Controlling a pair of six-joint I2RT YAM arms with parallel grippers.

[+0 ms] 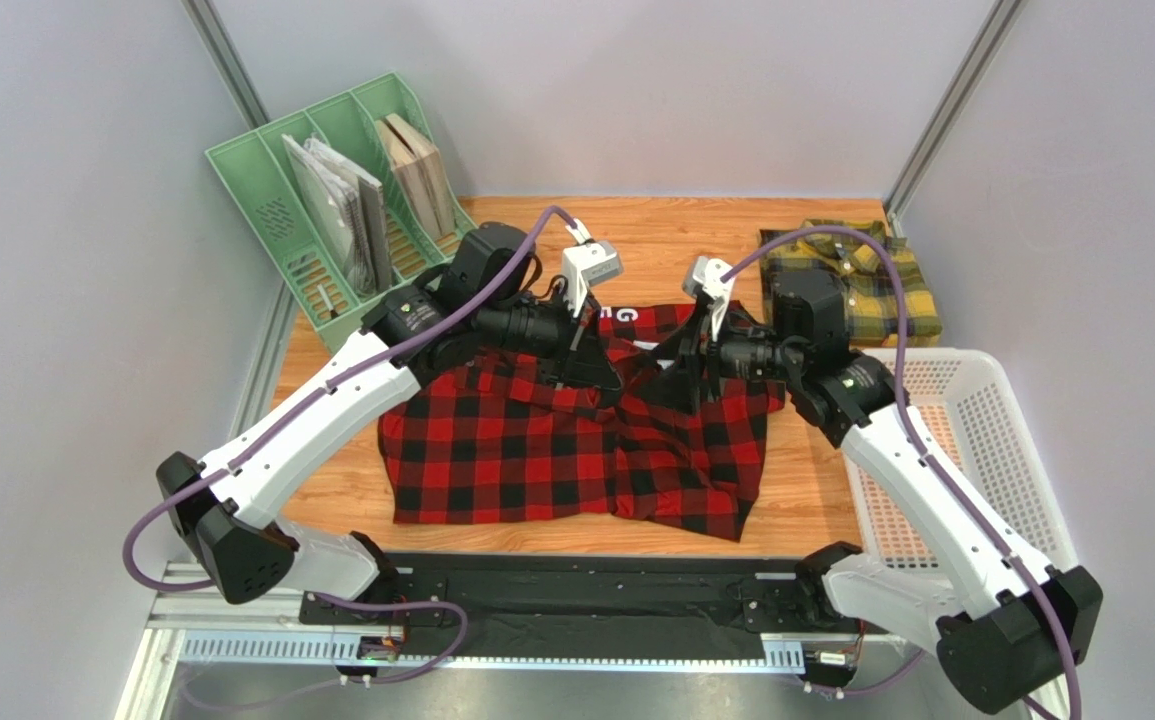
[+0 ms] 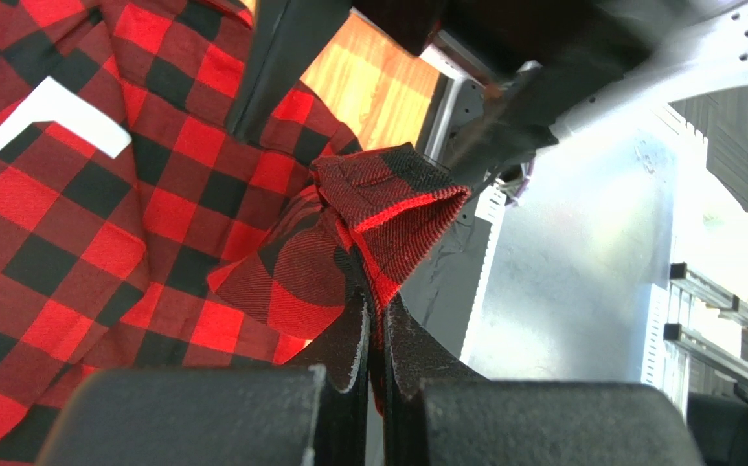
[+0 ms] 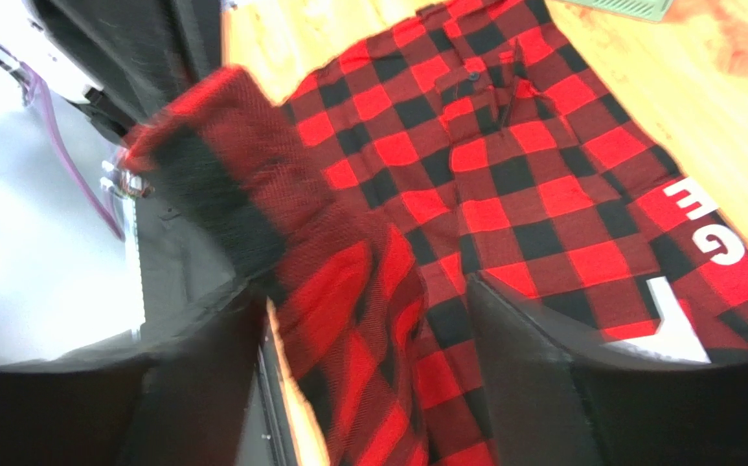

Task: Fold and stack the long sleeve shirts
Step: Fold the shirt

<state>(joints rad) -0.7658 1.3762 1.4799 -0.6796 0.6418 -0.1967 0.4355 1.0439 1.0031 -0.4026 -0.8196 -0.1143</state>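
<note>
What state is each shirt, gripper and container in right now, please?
red-and-black shirt: spread on the table, bunched in the middle, one fold lifted.
yellow-and-green shirt: lying folded at the far right corner, untouched.
left gripper: jaws shut on a fold of the red-and-black shirt.
right gripper: jaws open, red cloth loose between them.
green file rack: upright, slots partly filled.
white basket: upright at the right side.

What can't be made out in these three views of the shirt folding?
Top view: both arms hide most of the white lettering on the red-and-black shirt.
Top view: the right arm covers part of the yellow-and-green shirt.
Right wrist view: blur hides whether the fabric inside the open right hand touches its fingers.
Top view: the green rack holds contents too small to identify.
</note>
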